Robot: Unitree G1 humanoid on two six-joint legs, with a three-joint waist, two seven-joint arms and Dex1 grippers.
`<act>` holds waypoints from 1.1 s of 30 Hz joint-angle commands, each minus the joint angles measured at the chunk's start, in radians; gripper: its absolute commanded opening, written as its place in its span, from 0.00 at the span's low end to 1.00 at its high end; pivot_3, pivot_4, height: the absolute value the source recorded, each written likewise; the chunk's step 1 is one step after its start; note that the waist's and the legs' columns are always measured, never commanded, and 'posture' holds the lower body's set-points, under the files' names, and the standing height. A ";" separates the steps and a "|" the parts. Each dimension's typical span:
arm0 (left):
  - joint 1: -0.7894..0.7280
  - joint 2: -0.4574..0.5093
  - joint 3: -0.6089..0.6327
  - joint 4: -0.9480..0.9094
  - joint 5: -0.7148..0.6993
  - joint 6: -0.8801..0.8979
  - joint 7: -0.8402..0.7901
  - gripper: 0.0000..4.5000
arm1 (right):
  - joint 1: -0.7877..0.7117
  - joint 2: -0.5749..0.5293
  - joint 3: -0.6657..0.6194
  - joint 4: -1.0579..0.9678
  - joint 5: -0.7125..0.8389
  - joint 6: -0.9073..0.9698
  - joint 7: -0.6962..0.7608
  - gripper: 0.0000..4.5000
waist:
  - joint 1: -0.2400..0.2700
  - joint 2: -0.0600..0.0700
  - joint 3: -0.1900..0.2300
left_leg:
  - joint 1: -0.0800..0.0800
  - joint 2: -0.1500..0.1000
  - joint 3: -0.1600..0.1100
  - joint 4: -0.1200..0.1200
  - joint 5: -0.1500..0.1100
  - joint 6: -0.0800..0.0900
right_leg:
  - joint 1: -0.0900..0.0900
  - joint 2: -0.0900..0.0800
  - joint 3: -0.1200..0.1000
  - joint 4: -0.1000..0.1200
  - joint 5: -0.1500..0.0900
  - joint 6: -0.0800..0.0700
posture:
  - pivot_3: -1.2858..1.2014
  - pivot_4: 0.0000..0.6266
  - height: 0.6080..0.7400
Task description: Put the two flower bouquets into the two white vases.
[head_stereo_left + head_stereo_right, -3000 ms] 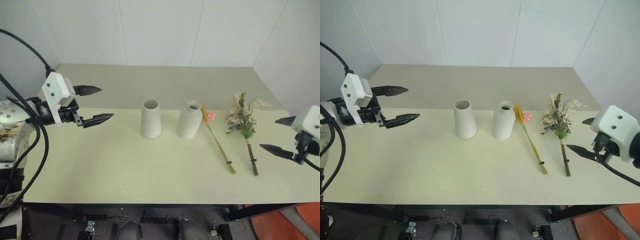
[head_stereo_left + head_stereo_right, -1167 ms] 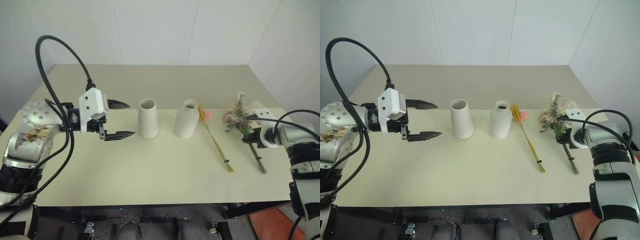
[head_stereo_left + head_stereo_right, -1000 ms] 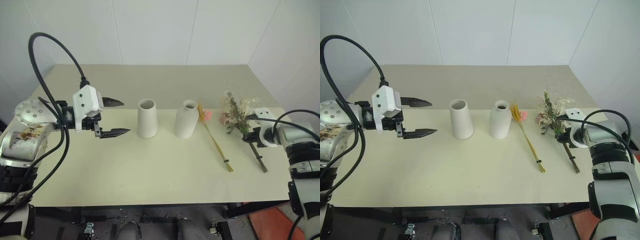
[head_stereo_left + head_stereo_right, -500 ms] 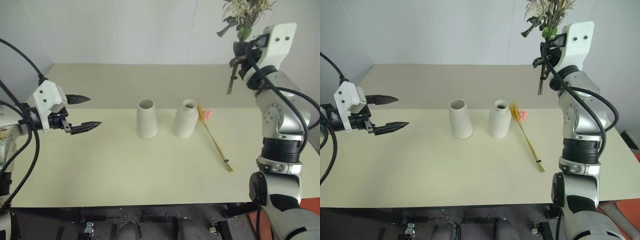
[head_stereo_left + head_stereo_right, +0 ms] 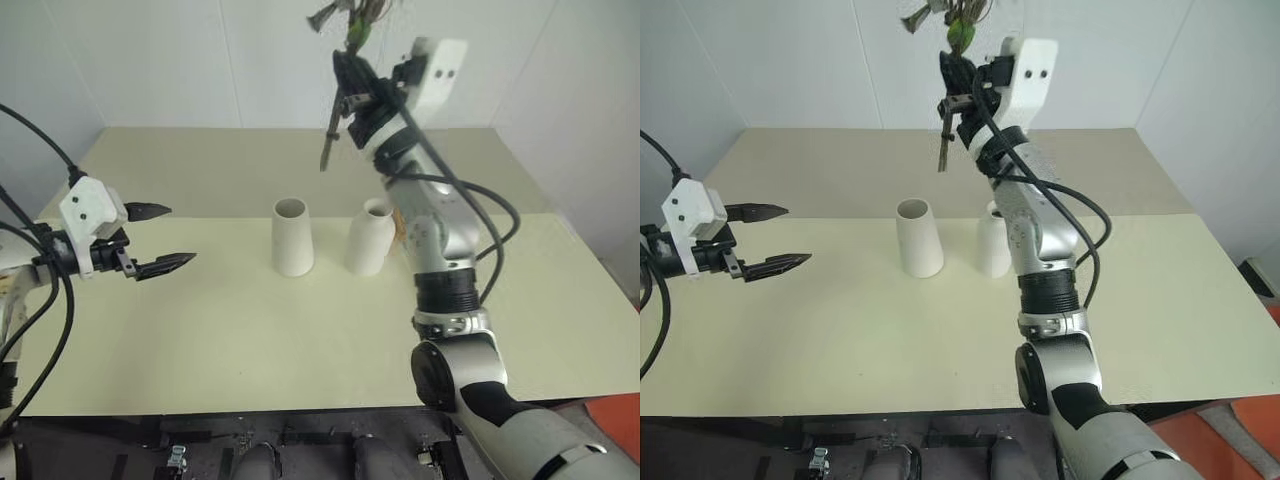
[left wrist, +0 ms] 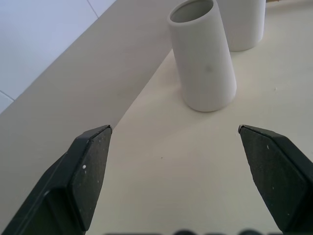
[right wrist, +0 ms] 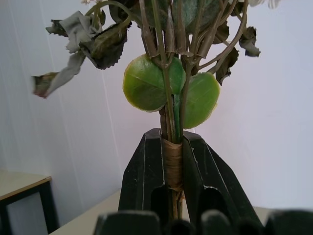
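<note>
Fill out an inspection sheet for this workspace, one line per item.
Surface: cream table, no spills.
Job's things: cone vase and round vase upright, side by side, both empty; rose bouquet held upright high above the table.
Clutter: nothing seen.
Grippers: right gripper shut on the bouquet's wrapped stems; left gripper open, empty, left of the vases.
Cables: black cables along both arms, off the table.
Surroundings: white wall panels.

The right tool (image 7: 172,161) has lifted the rose bouquet (image 5: 345,40) off the table and swung it above the vases, while the left tool (image 5: 160,240) drew back.
</note>
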 commanded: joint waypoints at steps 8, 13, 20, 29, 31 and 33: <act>0.032 0.030 0.075 -0.065 -0.028 0.023 0.021 1.00 | 0.010 0.082 0.053 -0.024 0.027 -0.030 0.035 0.05 | -0.003 0.000 0.000 | 0.000 0.000 0.000 -0.001 0.000 0.000 | -0.001 0.000 0.000 0.000 0.000 0.000 | 0.52 0.24 1.00; 0.023 0.033 0.074 -0.062 -0.022 0.027 0.021 1.00 | 0.080 0.110 0.112 -0.061 0.011 -0.030 0.046 0.05 | -0.001 0.000 0.000 | 0.000 0.000 -0.001 -0.001 0.000 0.000 | 0.000 0.000 0.000 0.000 0.000 0.000 | 0.52 0.24 1.00; -0.009 0.035 0.054 -0.057 -0.017 0.029 0.019 1.00 | 0.130 0.104 0.160 0.008 -0.031 -0.136 0.065 0.05 | -0.002 0.000 0.000 | 0.000 0.000 -0.001 -0.001 0.000 0.000 | -0.001 0.000 0.000 0.000 0.000 0.000 | 0.52 0.24 1.00; -0.017 0.032 0.048 -0.058 -0.010 0.034 0.018 1.00 | 0.184 0.091 0.207 0.040 -0.055 -0.192 0.129 0.58 | -0.003 0.000 0.000 | 0.000 0.000 -0.001 -0.001 0.000 0.000 | -0.001 0.001 0.000 0.000 0.000 0.000 | 0.52 0.24 1.00; -0.018 0.032 0.046 -0.060 -0.010 0.035 0.019 1.00 | 0.210 0.079 0.233 0.010 -0.059 -0.158 0.146 0.75 | -0.003 0.000 0.000 | 0.000 0.000 -0.001 -0.001 0.000 0.000 | -0.001 0.001 0.000 0.000 0.000 0.000 | 0.52 0.24 1.00; -0.020 0.030 0.045 -0.060 -0.010 0.034 0.019 1.00 | 0.249 0.051 0.280 -0.038 -0.082 -0.135 0.179 0.91 | -0.002 0.000 0.000 | 0.000 0.000 -0.001 -0.001 0.000 0.000 | -0.001 0.001 0.000 0.000 0.000 0.000 | 0.52 0.24 1.00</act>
